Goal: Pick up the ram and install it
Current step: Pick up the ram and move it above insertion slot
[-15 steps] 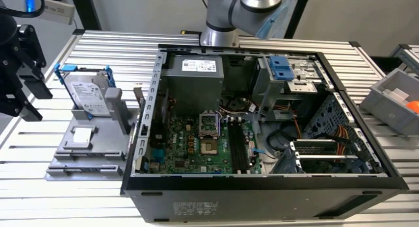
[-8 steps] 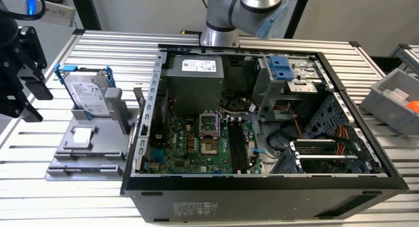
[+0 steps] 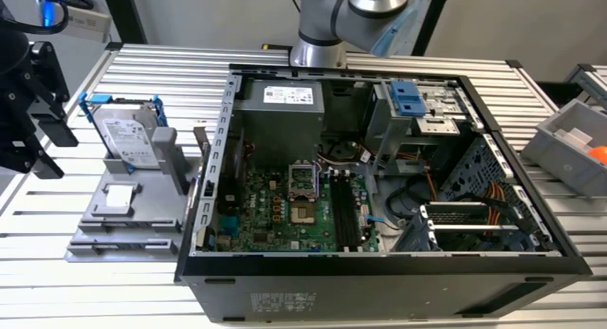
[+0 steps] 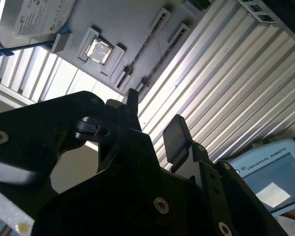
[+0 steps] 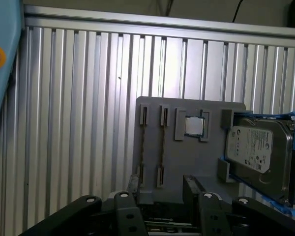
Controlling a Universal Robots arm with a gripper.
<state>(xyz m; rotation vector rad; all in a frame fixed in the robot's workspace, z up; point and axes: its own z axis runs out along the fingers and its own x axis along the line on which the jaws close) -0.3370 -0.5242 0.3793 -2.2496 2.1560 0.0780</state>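
Exterior and both wrist views: RAM installation, gripper clear of the parts.

(a) I see the gripper (image 4: 155, 120) as a black body at the exterior view's left edge, above the ribbed aluminium counter (image 3: 142, 66). It is well apart from the open computer case (image 3: 379, 300). In both wrist views the fingers (image 4: 177, 135) stand apart with only the scene beyond visible between them, so they are spread and hold nothing.

(b) The ram (image 3: 201, 158) appears as a thin, dark board standing on edge. It sits at the front end of the grey holder (image 3: 114, 222), in one of its long slots. It is not in the fingers and touches no part of the gripper. In the first wrist view, two long narrow slots of the holder each show a thin strip, and I cannot tell which of them is the stick.

(c) The holder also carries a hard drive (image 3: 128, 133) with blue rails, propped at a tilt. A small square processor chip (image 5: 194, 126) rests in its own recess between the slots and the drive.

(d) Inside the case lies the green motherboard (image 3: 275, 208). Its long black memory sockets are empty.
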